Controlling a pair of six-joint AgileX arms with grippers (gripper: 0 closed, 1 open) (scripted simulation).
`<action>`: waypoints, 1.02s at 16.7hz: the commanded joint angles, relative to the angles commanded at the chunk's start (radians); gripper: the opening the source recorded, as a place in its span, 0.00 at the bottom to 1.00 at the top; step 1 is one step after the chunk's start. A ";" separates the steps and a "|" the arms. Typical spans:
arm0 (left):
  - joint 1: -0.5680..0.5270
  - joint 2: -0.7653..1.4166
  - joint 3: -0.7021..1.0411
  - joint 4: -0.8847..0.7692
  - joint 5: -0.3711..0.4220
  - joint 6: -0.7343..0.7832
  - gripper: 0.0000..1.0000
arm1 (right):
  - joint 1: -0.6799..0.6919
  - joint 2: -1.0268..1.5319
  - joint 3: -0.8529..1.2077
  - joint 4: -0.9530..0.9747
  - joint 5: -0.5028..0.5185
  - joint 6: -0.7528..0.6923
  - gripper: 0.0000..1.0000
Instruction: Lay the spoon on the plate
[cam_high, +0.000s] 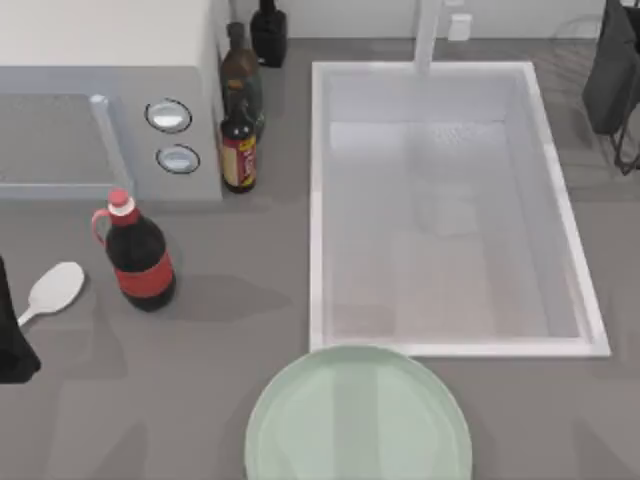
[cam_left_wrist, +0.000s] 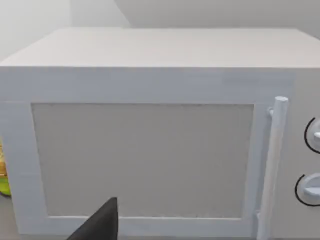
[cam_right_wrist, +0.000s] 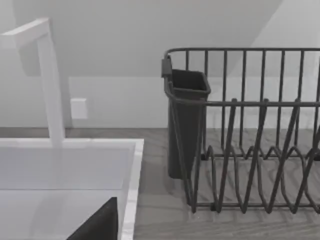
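at the table's (cam_high: 240, 320) left edge lies the spoon (cam_high: 52, 291), just beside the left claw (cam_high: 12, 345); whether that claw is released or clenched i cannot tell. near the front edge sits the plate (cam_high: 358, 420), well apart from the spoon, with the cola bottle (cam_high: 137, 255) beside the spoon.

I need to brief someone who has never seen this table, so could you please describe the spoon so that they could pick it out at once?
Start at the white microwave at the top view's left. In front of it stands a cola bottle with a red label. The spoon lies flat on the grey table just left of that bottle: small, plain white, with an oval bowl and thin handle, unlike the upright dark bottles.
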 joint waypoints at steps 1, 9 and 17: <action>0.000 0.000 0.000 0.000 0.000 0.000 1.00 | 0.000 0.000 0.000 0.000 0.000 0.000 1.00; 0.032 0.298 0.242 -0.212 -0.001 0.150 1.00 | 0.000 0.000 0.000 0.000 0.000 0.000 1.00; 0.091 1.076 0.712 -0.688 0.000 0.465 1.00 | 0.000 0.000 0.000 0.000 0.000 0.000 1.00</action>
